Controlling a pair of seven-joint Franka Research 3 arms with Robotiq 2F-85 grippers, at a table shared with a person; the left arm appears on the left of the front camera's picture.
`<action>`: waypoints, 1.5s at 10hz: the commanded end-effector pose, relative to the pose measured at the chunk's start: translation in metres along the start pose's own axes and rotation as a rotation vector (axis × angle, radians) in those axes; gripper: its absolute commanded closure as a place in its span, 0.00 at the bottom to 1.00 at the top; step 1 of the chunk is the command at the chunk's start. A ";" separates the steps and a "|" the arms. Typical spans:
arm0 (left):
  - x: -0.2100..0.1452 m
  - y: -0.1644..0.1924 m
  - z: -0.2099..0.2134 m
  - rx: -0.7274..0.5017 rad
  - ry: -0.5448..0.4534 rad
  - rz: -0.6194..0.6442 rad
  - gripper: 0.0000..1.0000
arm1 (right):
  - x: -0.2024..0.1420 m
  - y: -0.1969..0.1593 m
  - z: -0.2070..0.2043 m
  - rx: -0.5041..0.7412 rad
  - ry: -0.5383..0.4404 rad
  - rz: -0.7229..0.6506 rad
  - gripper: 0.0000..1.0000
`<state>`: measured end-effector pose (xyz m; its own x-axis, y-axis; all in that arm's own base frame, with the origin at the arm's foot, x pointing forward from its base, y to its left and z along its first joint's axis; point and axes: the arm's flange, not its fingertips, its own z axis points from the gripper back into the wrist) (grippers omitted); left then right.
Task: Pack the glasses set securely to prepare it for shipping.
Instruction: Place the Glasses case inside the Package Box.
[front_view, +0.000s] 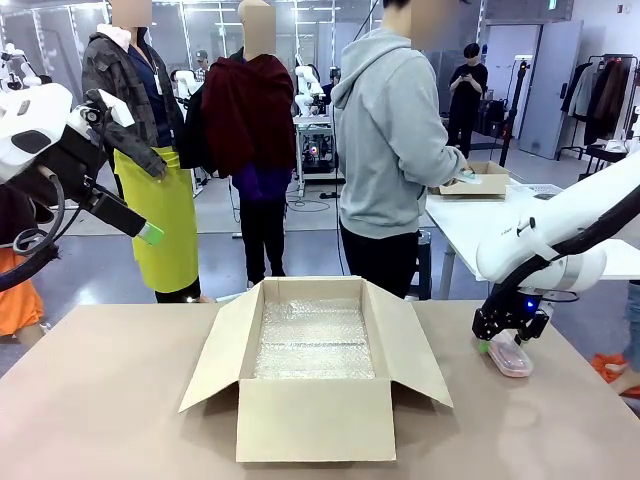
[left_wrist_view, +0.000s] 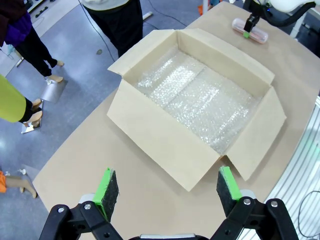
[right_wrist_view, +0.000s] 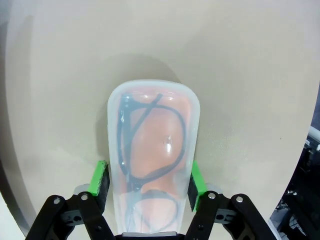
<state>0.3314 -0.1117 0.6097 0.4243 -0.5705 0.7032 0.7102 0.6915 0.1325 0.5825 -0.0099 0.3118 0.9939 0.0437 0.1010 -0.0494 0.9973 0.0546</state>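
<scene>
A pink clear-topped case (right_wrist_view: 150, 125) holding dark-framed eyeglasses lies flat on the tan table to the right of the cardboard box (front_view: 315, 420). My right gripper (right_wrist_view: 148, 180) is shut on the case, one green pad pressing each long side. In the front view that gripper (front_view: 505, 338) reaches down onto the pink case (front_view: 516, 361). The left gripper (left_wrist_view: 167, 187) hangs open high above the table's left side, looking down on the box (left_wrist_view: 165, 145) and holding nothing. From the front, the left gripper (front_view: 148, 232) is up at the left. The left wrist view shows the pink case (left_wrist_view: 256, 35) far off.
The box stands open at the table's middle, flaps spread, with bubble wrap (front_view: 315, 340) lining its floor. A person in a grey hoodie (front_view: 390, 140) stands beyond the far edge, turned toward another table with a small cardboard box (front_view: 480, 180). Bare tabletop (front_view: 110, 400) surrounds the box.
</scene>
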 end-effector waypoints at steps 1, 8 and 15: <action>0.001 0.001 0.002 0.004 -0.003 -0.005 0.00 | 0.004 0.002 0.002 -0.010 0.017 -0.027 0.44; 0.001 0.001 0.002 0.004 -0.003 -0.005 0.00 | -0.016 0.024 0.100 0.038 -0.037 0.123 0.74; 0.001 0.001 0.002 0.004 -0.003 -0.005 0.00 | -0.023 0.124 0.157 0.116 0.066 1.257 0.74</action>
<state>0.3314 -0.1118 0.6102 0.4236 -0.5704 0.7037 0.7101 0.6915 0.1331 0.5276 0.1018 0.4639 0.5222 0.8478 0.0926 -0.8528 0.5203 0.0454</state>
